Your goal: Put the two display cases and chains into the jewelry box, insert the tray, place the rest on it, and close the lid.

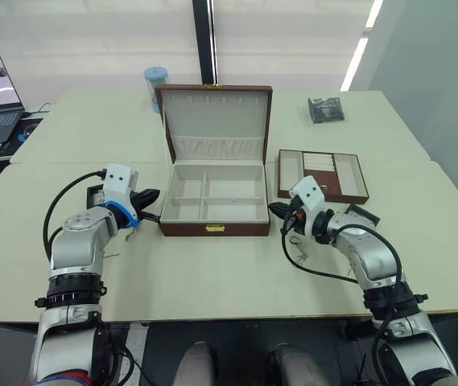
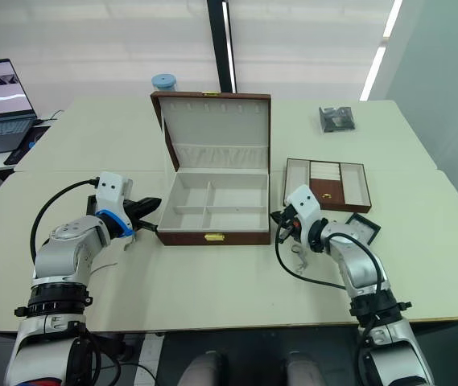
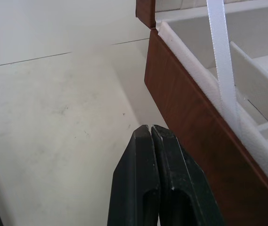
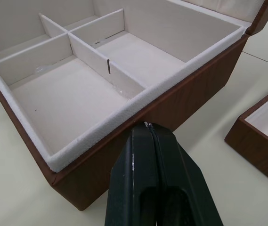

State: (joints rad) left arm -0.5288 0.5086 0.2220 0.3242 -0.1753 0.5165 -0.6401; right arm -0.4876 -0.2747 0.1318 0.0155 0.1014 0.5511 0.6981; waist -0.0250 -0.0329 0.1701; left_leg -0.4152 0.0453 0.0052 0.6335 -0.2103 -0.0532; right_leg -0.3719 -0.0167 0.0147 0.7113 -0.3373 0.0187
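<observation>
The jewelry box (image 1: 215, 203) stands open and empty at the table (image 1: 212, 273) centre, so both the left gripper (image 1: 153, 194) at 9 o'clock and right gripper (image 1: 278, 211) at 3 o'clock wait beside it with fingers clenched on nothing.

You have the jewelry box (image 1: 215, 201) at the table's (image 1: 212, 277) middle, its lid (image 1: 215, 121) standing up behind it. The tray (image 1: 322, 174) lies just to its right — one display case (image 2: 363, 227) in front of that tray. The left gripper (image 1: 150, 195) and right gripper (image 1: 278, 211) flank the box — each close beside a side wall.
</observation>
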